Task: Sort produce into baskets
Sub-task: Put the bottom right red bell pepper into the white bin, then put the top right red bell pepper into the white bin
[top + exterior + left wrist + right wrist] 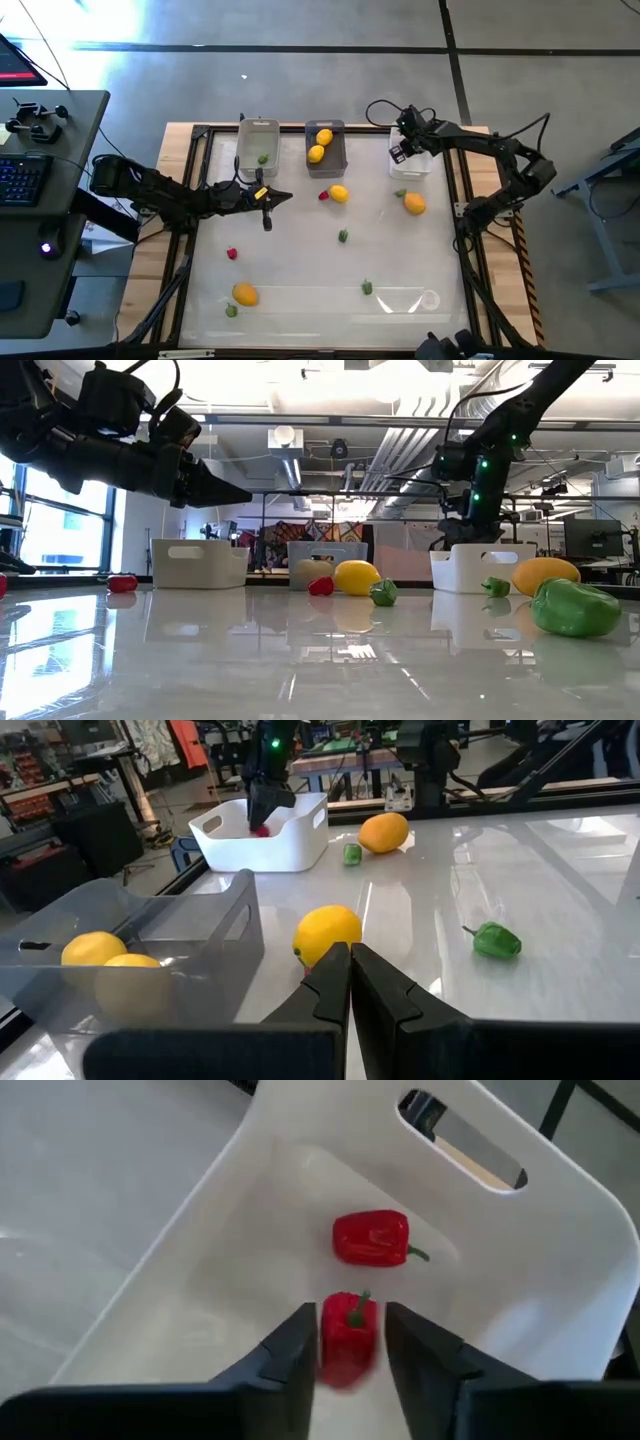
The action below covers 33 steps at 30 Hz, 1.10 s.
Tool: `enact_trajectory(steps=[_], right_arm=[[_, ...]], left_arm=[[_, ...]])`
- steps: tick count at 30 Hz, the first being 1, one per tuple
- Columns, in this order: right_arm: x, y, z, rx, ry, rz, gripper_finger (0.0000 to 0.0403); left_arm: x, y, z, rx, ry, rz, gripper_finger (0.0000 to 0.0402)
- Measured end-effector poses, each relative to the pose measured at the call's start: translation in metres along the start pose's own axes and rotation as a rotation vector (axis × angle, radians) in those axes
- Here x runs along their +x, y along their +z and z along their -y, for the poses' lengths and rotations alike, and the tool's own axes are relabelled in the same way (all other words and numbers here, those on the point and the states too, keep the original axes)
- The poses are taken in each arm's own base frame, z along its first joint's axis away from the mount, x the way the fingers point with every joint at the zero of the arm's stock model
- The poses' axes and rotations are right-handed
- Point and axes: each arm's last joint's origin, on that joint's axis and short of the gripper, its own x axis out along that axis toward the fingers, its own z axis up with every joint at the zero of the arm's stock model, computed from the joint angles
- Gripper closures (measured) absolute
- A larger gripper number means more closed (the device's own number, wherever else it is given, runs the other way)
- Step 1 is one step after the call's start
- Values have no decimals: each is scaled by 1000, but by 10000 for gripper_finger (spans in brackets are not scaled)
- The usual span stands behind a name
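The right pincer [348, 1342], jaws spread over the white basket [560, 1270], brackets a red pepper [347, 1336] that may snag a finger and miss its twin [372, 1240] beyond.

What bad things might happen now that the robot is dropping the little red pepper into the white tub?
The right gripper hangs inside the white plastic tub with its fingers parted around a small red pepper. The pepper may snag on a finger and ride back out as the arm lifts. It might also bounce off the other red pepper already lying in the tub. Lifting carelessly, the gripper might bump the tub's wall and shove it.
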Motion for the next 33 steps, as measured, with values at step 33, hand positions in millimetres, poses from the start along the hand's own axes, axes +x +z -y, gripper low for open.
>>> enact_trajectory(steps=[33], right_arm=[[-76, -20, -144, -385, 333, 380, 183]], left_arm=[[0, -3, 0, 5, -4, -30, 401]])
